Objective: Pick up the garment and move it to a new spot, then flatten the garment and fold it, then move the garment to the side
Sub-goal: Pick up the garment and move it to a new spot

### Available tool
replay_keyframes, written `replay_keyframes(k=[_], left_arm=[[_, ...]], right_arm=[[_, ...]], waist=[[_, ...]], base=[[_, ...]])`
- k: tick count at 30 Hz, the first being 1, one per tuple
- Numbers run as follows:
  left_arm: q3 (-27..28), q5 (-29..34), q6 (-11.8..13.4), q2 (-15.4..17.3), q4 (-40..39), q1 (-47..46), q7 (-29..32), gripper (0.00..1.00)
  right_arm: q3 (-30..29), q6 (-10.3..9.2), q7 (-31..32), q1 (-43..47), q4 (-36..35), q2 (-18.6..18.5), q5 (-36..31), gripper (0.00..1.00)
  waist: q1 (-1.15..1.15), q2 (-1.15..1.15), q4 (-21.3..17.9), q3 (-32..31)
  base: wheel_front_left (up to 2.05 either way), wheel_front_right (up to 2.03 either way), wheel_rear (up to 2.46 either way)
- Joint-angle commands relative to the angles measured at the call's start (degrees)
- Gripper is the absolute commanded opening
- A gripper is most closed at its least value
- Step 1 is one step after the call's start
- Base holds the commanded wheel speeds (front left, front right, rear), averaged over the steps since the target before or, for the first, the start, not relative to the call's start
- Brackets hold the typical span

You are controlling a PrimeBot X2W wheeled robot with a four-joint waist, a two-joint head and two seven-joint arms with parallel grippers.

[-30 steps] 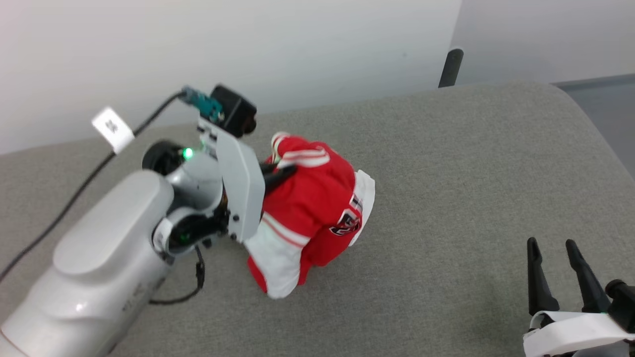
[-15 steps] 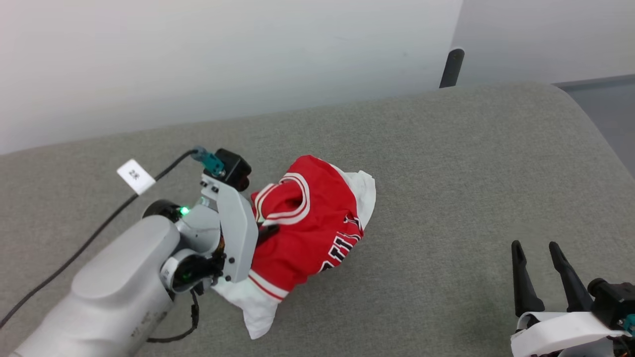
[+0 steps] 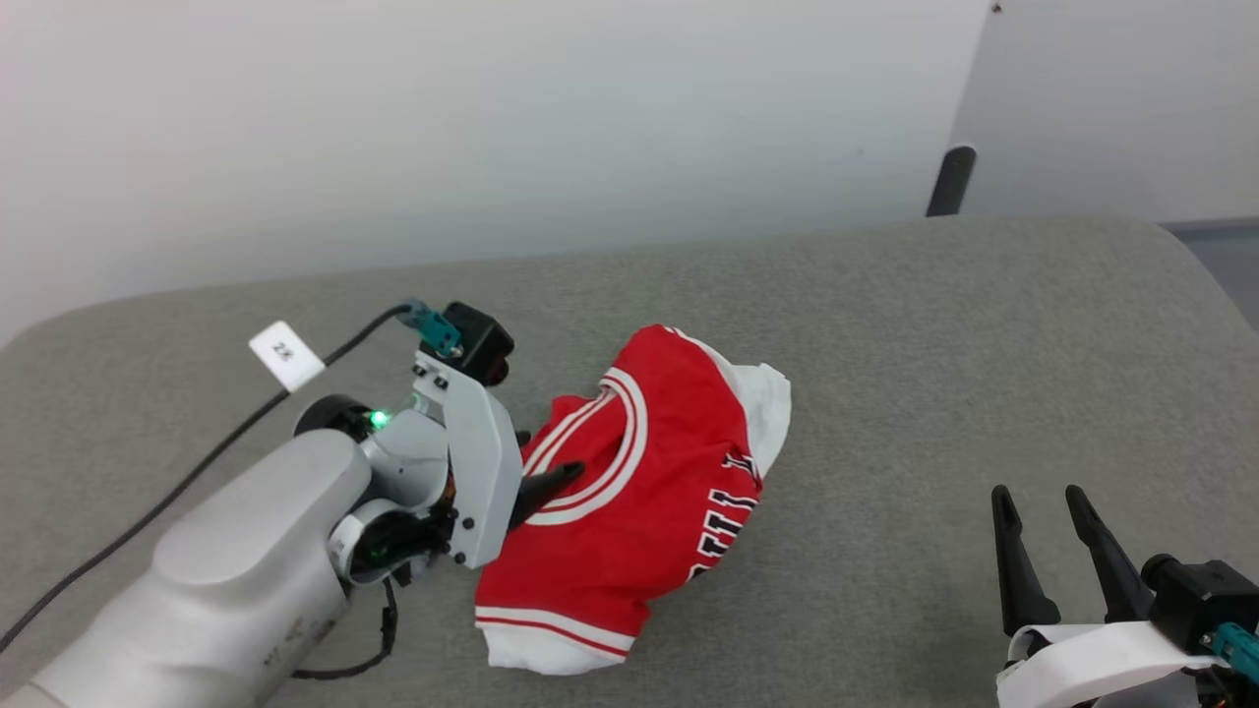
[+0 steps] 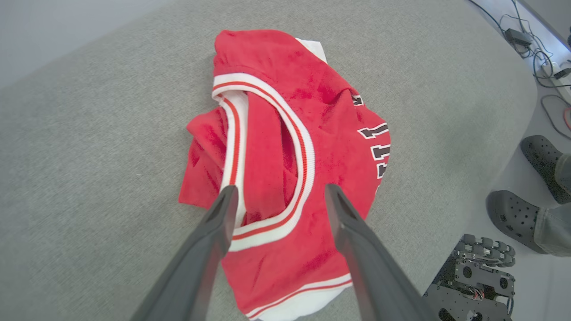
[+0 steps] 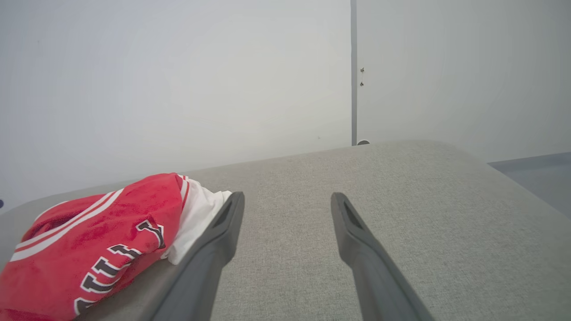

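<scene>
Counting one garment [image 3: 639, 501]: red, white-trimmed, lying in a rumpled heap on the grey padded table [image 3: 934, 344], left of the middle in the head view, striped neckline facing up and black-and-white lettering down its right flank. Counting two grippers. Left gripper [image 3: 544, 462] at the heap's left edge, both dark fingers [image 4: 213, 232] spread wide in the left wrist view, straddling the striped neckline, clamping nothing; touching the cloth or just above it, cannot tell. Right gripper [image 3: 1038, 497] low at the right, well apart from the garment, two fingers parted over bare table, grasping nothing. Noting one white sleeve [image 3: 767, 393] poking out at the heap's far right and one white, red-striped band at its near end. Spotting one white tag [image 3: 285, 354] beside the left arm, one dark post [image 3: 952, 182] behind the table's far edge, and, in the left wrist view, two dark clogs [image 4: 513, 218] of a person standing on the floor beside the table
</scene>
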Motion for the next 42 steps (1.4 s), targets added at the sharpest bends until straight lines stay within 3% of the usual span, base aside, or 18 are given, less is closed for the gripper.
replay_keyframes(k=[1, 16, 28, 36, 42], left_arm=[[0.0, 0.0, -0.2, 0.3, -0.1, -0.4, -1.1, 1.0], [2.1, 4.9, 0.0, 3.8, -2.2, 2.9, -21.6, 1.0], [6.2, 8.1, 5.1, 6.8, -3.8, 12.3, -40.6, 1.0], [12.4, 9.3, 8.8, 7.3, -5.7, 20.6, -43.8, 1.0], [23.6, 14.3, 10.8, 5.8, -9.7, 29.1, -43.9, 1.0]], right_arm=[[0.3, 0.02, 0.0, 0.6, -0.3, 0.0, -0.3, 1.0], [1.0, 0.02, -0.8, 2.3, -0.1, 0.1, -0.4, 1.0], [1.6, 0.02, -2.4, 3.8, 0.0, 0.0, -1.9, 1.0], [1.5, 0.02, -3.4, 4.1, 1.0, 0.0, -2.9, 1.0], [0.5, 0.02, -4.2, 4.3, 1.6, -0.4, -4.2, 1.0]], waist=[[0.0, 0.0, 1.5, -1.0], [0.0, 0.0, 7.0, -4.3], [0.0, 0.0, 9.6, -5.7], [0.0, 0.0, 9.9, -6.0], [0.0, 0.0, 9.7, -6.0]], base=[[0.0, 0.0, 0.0], [0.0, 0.0, 0.0], [0.0, 0.0, 0.0], [0.0, 0.0, 0.0], [0.0, 0.0, 0.0]])
